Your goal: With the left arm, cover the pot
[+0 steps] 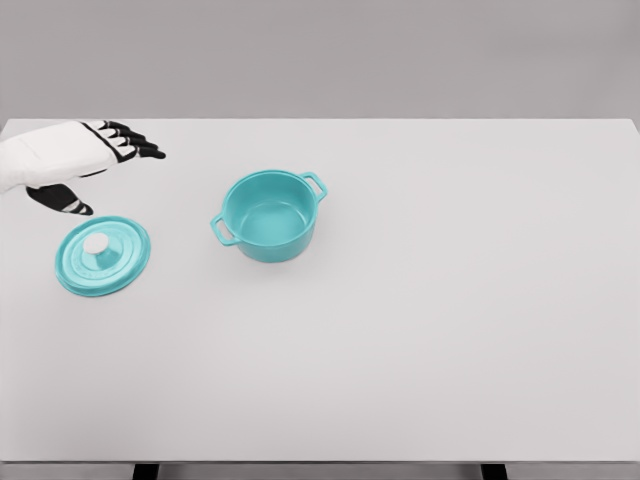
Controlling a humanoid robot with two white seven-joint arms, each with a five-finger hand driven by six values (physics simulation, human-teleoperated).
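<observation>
Head view: the teal lid [103,256], round with a pale knob at its centre, lies flat on the tabletop [420,340] well left of the uncovered teal pot [269,216]. The left hand [95,160] hovers just behind the lid, fingers spread and empty, thumb pointing toward it; no right hand is visible.

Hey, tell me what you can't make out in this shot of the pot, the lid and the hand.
- Head view: the left hand is cut off by the left edge; its arm is hidden.
- Head view: the right arm is out of frame.
- Head view: the pot's far outer wall is hidden by its own rim.
- Head view: the lid's underside faces the table.
</observation>
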